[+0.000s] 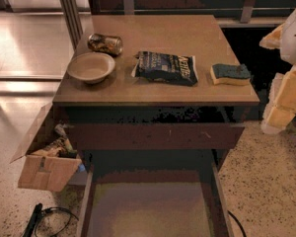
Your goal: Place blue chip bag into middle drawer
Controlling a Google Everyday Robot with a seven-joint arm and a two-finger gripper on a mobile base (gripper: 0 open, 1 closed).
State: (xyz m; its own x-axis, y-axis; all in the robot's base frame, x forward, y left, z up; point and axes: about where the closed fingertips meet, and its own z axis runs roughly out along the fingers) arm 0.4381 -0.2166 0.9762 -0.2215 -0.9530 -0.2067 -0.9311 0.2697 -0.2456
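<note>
The blue chip bag [165, 68] lies flat on the middle of the wooden tabletop [187, 33], between a bowl and a sponge. The middle drawer [148, 209] is pulled out toward me at the bottom of the view; its pale floor is bare. My gripper [282, 110] is the white and yellowish part of the arm at the right edge. It is beyond the table's right side, above tabletop height and well apart from the bag. Nothing shows in it.
A beige bowl [91, 67] and a tipped can [105, 44] sit left on the tabletop. A yellow sponge with a blue-green top [230, 74] sits right. The reddish-brown drawer front [155, 136] above is shut. A cardboard box [47, 169] hangs left, with cables [44, 216] on the floor.
</note>
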